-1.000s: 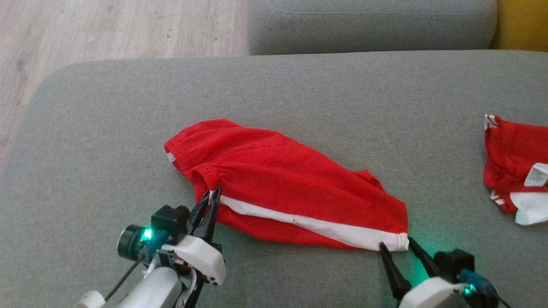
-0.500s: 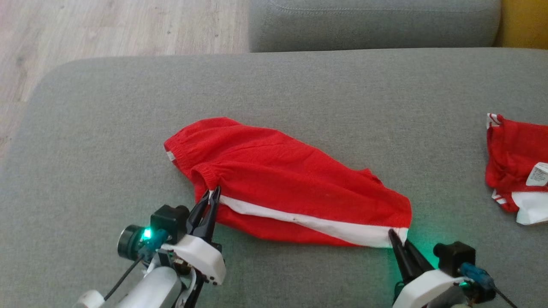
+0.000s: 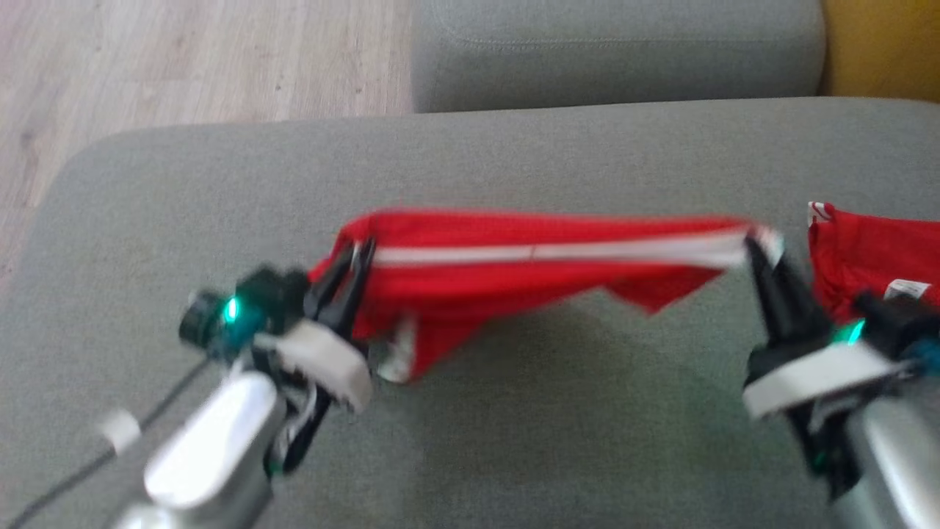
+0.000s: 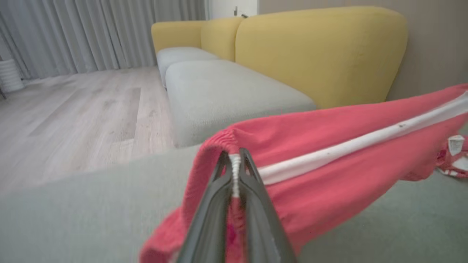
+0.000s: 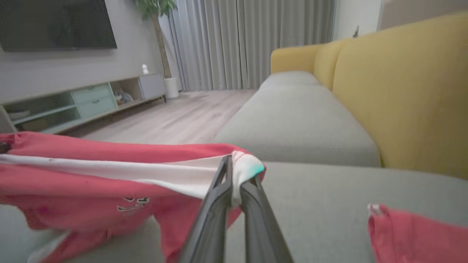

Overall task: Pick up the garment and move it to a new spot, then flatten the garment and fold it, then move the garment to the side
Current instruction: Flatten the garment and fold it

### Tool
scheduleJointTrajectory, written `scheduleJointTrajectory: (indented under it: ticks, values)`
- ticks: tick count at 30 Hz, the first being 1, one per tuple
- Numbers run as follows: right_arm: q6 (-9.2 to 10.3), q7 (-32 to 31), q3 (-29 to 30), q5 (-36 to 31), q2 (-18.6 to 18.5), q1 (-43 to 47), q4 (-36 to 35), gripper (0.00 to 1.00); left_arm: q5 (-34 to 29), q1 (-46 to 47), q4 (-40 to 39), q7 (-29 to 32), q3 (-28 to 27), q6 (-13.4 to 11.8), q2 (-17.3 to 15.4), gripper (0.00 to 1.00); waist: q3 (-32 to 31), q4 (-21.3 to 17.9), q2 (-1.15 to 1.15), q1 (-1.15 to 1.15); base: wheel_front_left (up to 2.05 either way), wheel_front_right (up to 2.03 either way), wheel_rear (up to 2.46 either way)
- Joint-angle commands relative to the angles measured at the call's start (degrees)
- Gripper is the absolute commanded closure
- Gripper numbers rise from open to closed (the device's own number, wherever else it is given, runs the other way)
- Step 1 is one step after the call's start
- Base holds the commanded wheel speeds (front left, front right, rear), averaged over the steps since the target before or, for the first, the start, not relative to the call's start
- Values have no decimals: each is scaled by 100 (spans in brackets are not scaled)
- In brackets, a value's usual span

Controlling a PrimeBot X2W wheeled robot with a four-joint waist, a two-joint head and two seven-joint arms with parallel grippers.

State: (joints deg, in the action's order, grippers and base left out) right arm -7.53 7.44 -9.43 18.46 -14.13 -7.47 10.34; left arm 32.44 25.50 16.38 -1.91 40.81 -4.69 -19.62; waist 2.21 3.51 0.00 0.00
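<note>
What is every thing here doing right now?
Red cloth garment with a white stripe: held up, stretched between both grippers.
Left gripper: shut on its elastic end.
Right gripper: shut on its striped corner.
Second red-and-white garment: lying folded on the grey sofa cushion.

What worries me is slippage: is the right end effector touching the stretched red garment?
Touching. The right wrist view shows the right end effector pinching the white hem of the stretched red garment between its closed fingers.

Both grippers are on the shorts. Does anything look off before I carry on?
Grip looks sound: left gripper and right gripper hold the red shorts taut by the white stripe. One oddity: a second folded red garment lies beside the right gripper.
</note>
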Motion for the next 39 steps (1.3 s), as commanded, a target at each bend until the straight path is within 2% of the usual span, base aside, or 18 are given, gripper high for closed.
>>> scheduleJointTrajectory:
  ticks: [1,6,12,17,22,27,30,33,35,39]
  values:
    - [4,-32,-34,63,-253,-352,-325,100,-29,550,-215,65,-267,46,-212,100,-59,-17,0,0,0,0,0]
    - [4,-223,3,47,-722,-983,-782,100,45,1400,-296,410,-315,325,-135,100,-249,-94,0,0,0,0,0]
    - [4,-437,227,-230,-982,-1480,-1343,100,171,2160,-337,519,-585,409,-113,100,-384,-250,0,0,0,0,0]
    - [4,-728,368,-305,-954,-1310,-1704,100,242,2157,-521,548,-632,381,-137,100,-408,-320,0,0,0,0,0]
    - [4,-1040,400,-401,-971,-886,-2035,100,210,1818,-1043,594,-652,217,-378,100,-296,-435,0,0,0,0,0]
    - [4,-1230,589,-392,-997,-882,-2194,100,197,1734,-1397,892,-604,174,-606,100,48,-508,0,0,0,0,0]
    - [4,-1503,428,-253,-1088,-1171,-2001,100,191,1977,-1342,955,-654,192,-615,100,390,-574,0,0,0,0,0]
    - [4,-1681,121,-21,-1213,-1792,-1560,100,70,2416,-1042,1007,-597,343,-592,100,781,-642,0,0,0,0,0]
    - [4,-1729,-108,78,-1306,-2401,-1170,100,190,2772,-678,984,-730,393,-457,100,1053,-696,0,0,0,0,0]
    - [4,-1611,-605,36,-1353,-3944,-254,100,-163,3767,228,693,-787,503,-395,100,1555,-826,0,0,0,0,0]
